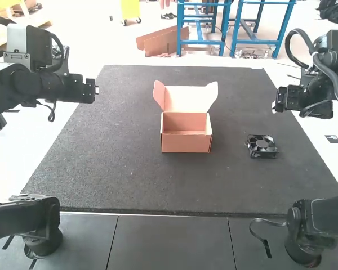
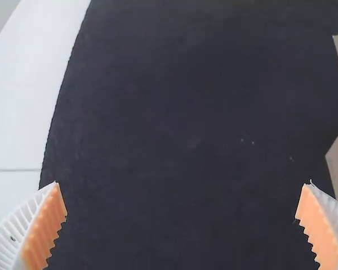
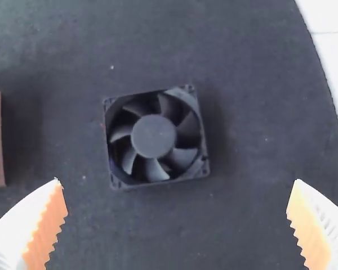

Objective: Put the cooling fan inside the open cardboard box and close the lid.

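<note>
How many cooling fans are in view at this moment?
1. The cooling fan lies flat on the black mat, right of the open cardboard box and apart from it. The box's front wall hides part of its floor, so another could sit inside.

From my station the high view is bright and evenly lit. The pale surface (image 1: 11, 157) around the dark mat (image 1: 101, 146) is nearly washed out. The cardboard box (image 1: 186, 135) throws only a faint, soft shadow, so the light probably comes from overhead, though I can't pin down the source. In the left wrist view the mat is dim and almost featureless beside a glaring white strip. In the right wrist view the cooling fan (image 3: 156, 136) reads clearly, with 1 soft shadow hugging a side. The right tool (image 3: 176, 191) has its orange pads (image 3: 45, 228) brightly lit at the corners.
</note>
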Tool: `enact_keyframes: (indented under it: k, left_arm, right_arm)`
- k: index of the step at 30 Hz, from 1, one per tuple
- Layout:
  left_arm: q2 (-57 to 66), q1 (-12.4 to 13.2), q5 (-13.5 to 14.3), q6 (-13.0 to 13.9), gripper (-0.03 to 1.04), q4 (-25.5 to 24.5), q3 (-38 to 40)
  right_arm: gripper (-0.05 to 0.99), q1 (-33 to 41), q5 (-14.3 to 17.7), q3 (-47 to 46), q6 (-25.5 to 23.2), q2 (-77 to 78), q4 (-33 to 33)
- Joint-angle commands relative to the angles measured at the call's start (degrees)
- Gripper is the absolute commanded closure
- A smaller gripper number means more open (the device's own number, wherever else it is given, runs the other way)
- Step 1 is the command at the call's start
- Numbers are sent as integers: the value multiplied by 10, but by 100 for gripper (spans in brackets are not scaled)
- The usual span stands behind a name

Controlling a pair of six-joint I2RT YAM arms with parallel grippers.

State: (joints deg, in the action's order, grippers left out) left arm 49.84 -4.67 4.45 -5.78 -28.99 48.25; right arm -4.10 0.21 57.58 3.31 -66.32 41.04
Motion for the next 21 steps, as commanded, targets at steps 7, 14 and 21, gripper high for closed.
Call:
enact_keyframes:
  k: [7,14,21]
  left_arm:
    - [24,-1,-14,9,4,4,26]
    - [31,-1,-14,9,4,9,24]
    - [39,-1,-14,9,4,15,24]
  right_arm:
    - [4,-60,-5,39,140,-78,29]
    - [4,-99,-11,61,169,-166,34]
    - [4,-101,-24,65,173,-231,11]
